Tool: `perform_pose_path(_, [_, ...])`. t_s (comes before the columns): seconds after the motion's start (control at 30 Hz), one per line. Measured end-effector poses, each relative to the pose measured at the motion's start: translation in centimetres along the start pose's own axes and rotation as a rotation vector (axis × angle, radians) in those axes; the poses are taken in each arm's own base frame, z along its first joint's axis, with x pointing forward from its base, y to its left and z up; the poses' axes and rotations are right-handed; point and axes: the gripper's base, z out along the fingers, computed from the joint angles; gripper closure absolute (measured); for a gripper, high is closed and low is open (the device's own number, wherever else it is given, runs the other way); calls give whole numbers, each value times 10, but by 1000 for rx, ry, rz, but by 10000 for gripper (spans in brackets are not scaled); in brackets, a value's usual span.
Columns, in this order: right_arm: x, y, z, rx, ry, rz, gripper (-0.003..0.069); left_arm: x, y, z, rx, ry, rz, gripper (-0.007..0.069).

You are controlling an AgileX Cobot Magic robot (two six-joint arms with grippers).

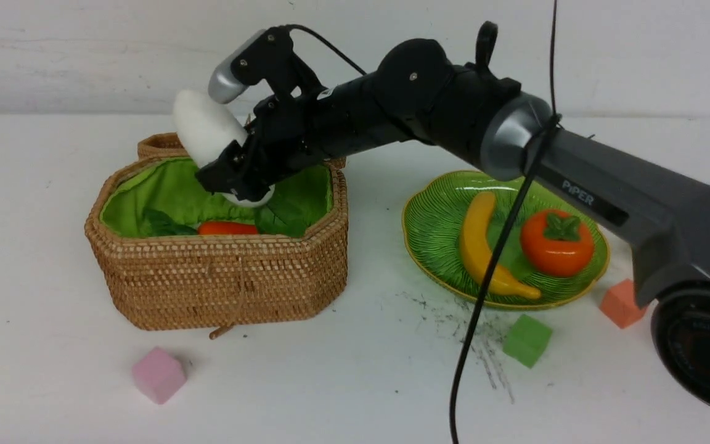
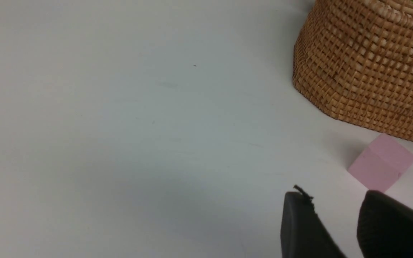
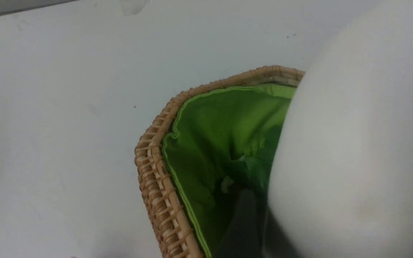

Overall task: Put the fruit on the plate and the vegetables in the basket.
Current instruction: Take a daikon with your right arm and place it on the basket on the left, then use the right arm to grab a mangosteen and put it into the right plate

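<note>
My right gripper [image 1: 227,157] hangs over the wicker basket [image 1: 219,277], wide open around the white radish [image 1: 206,126], which is tilted above the green lining; its dark leaves [image 1: 284,213] trail down inside. In the right wrist view the radish [image 3: 353,150] fills the right third of the frame beside one dark finger [image 3: 242,222], above the basket rim [image 3: 156,172]. An orange-red vegetable [image 1: 227,228] lies in the basket. The green plate [image 1: 441,216] holds the banana [image 1: 478,240] and the persimmon [image 1: 557,243]. My left gripper [image 2: 335,195] is open and empty above the table, near the basket wall [image 2: 368,71].
A pink cube [image 1: 158,374] lies in front of the basket and shows just beyond the left fingertips [image 2: 382,163]. A green cube [image 1: 527,340] and an orange cube [image 1: 621,303] lie near the plate's front. The basket lid [image 1: 161,145] stands behind. A black cable [image 1: 490,265] hangs across the plate.
</note>
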Motion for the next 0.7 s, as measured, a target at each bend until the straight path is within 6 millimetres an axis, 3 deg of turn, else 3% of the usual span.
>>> perform_pose_path(0.1, [-4, -5, -11, 1, 8, 14, -15, 0, 0, 0, 0, -1, 0, 388])
perform_pose_path(0.2, [-14, -8, -26, 4, 0, 20, -11, 0, 0, 0, 0, -1, 0, 386])
perform_pose_path(0.3, [-32, -13, -57, 12, -10, 41, 20, 0, 0, 0, 0, -1, 0, 386])
perform_pose_path(0.43, [-60, -20, -118, 59, -51, 133, 69, 0, 0, 0, 0, -1, 0, 386])
perform_pose_path(0.53, [-65, -27, -172, 140, -68, 228, 101, 0, 0, 0, 0, -1, 0, 386])
perform_pose_path(0.57, [-64, -28, -199, 193, -63, 243, 110, 0, 0, 0, 0, -1, 0, 386])
perform_pose_path(0.7, [-33, -26, -255, 326, 16, 337, 118, 0, 0, 0, 0, -1, 0, 386])
